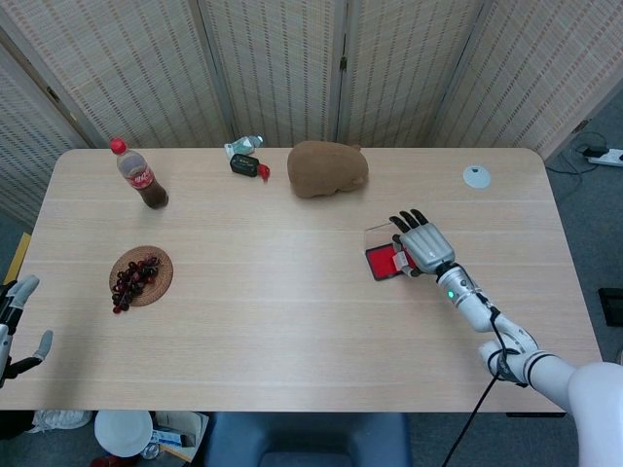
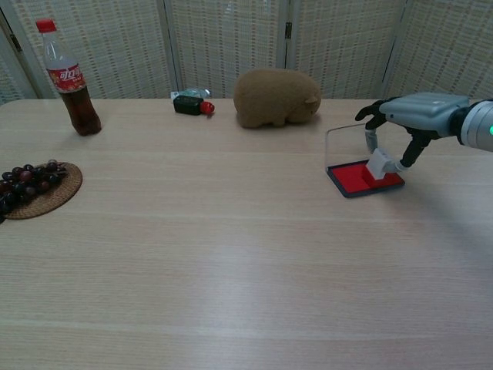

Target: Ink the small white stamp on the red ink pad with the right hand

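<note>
Chest view, right robot hand (image 2: 408, 123) pinching small white stamp (image 2: 379, 163), pressed onto red ink pad (image 2: 360, 179)

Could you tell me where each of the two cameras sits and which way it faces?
Head view: high above the near table edge, looking steeply down on the table; shows the right robot hand with its forearm, and the left robot hand at the lower left corner.
Chest view: low, at the near edge, looking level across the table to the screens; only the right robot hand shows.
Both share the small white stamp on the red ink pad, plush toy and cola bottle.
</note>
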Controlling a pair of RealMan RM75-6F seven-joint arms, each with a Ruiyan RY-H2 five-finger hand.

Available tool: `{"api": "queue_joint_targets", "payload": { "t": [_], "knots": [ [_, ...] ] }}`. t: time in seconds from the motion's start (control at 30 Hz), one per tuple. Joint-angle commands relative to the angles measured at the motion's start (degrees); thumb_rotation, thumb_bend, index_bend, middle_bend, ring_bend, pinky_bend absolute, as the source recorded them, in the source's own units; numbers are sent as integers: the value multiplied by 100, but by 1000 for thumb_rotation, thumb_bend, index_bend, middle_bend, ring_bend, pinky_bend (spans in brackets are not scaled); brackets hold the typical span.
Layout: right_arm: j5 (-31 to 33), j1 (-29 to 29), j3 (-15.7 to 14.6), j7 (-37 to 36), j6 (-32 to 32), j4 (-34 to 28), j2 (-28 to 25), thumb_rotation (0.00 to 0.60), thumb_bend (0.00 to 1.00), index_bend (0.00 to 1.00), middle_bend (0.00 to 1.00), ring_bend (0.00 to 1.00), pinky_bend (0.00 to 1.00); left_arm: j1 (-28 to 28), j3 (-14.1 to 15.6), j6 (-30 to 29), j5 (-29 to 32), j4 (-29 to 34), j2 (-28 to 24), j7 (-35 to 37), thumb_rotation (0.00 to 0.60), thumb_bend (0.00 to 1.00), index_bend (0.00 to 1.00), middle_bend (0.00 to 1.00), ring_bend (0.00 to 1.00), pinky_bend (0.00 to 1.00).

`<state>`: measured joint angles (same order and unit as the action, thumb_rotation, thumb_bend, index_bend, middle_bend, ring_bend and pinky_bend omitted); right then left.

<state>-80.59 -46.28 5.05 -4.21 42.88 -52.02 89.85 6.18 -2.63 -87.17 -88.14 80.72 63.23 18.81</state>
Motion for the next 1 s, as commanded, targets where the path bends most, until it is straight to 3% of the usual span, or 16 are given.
{"api": "queue_joint_targets", "payload": {
  "t": [0.03,1.0],
  "knots": [
    [4,-8,0,13,-8,15,16,600,280,767,91,0,0,-5,0,-12,-7,-5,-5,17,600,427,0,0,0,0],
    [35,-62,-20,129,-96,239,196,600,283,766,90,0,0,-21,-1,-45,-37,-34,-28,136,600,427,0,0,0,0]
  ]
}}
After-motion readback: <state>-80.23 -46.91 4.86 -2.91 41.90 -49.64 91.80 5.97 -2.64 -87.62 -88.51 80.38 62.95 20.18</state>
